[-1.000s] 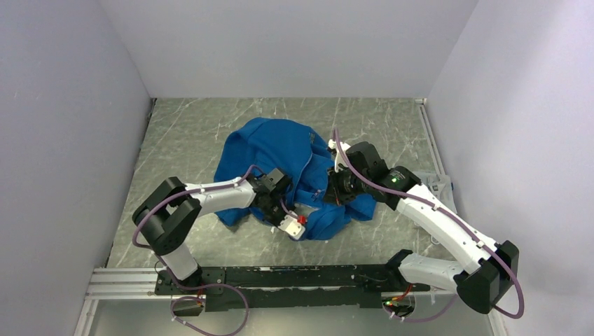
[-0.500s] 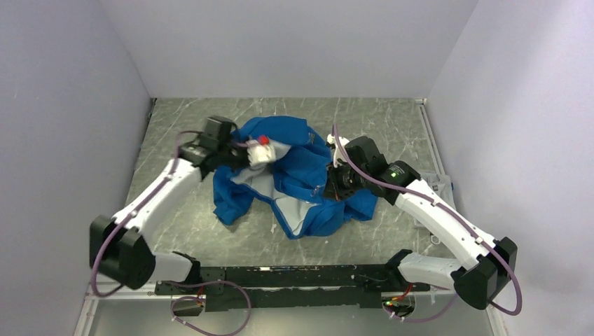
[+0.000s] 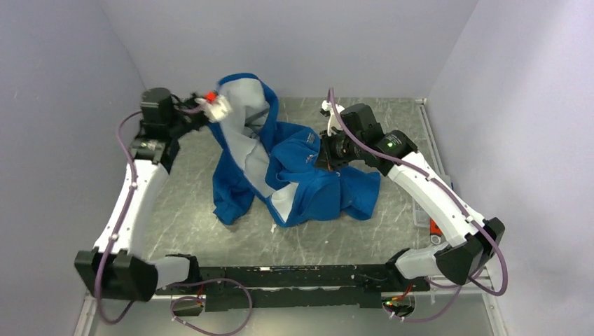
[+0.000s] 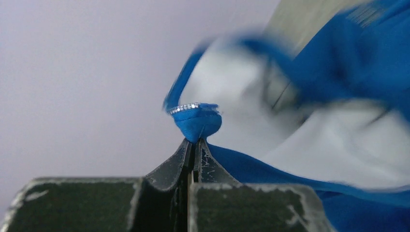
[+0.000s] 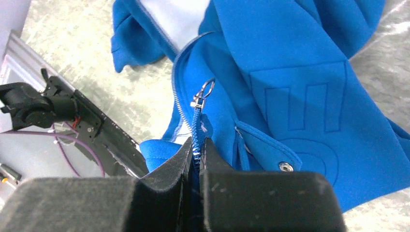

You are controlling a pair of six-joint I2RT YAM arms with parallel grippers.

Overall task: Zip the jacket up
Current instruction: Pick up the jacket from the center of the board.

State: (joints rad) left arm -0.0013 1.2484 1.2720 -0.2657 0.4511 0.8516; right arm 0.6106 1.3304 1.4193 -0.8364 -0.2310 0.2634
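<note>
The bright-blue jacket [image 3: 308,185] lies open on the marbled table, its pale lining [image 3: 252,157] showing. My left gripper [image 3: 223,106] is shut on a front edge of the jacket and holds it raised at the back left; in the left wrist view the pinched blue fold with silvery zipper teeth [image 4: 186,108] sticks out past the left gripper [image 4: 195,143]. My right gripper [image 3: 323,150] is shut on the zipped seam low on the jacket; in the right wrist view the right gripper [image 5: 195,143] grips the seam just below the silver zipper slider [image 5: 200,96]. A pocket flap with a snap [image 5: 285,166] is beside it.
Grey walls enclose the table on three sides; the left gripper is near the back-left corner. The black arm-base rail [image 3: 280,276] runs along the near edge. A small red-and-grey object [image 3: 433,227] lies at the table's right edge.
My left gripper has carried the jacket edge from the near middle up and to the back left, unfolding the jacket and exposing its lining. The right gripper shifted slightly back.
</note>
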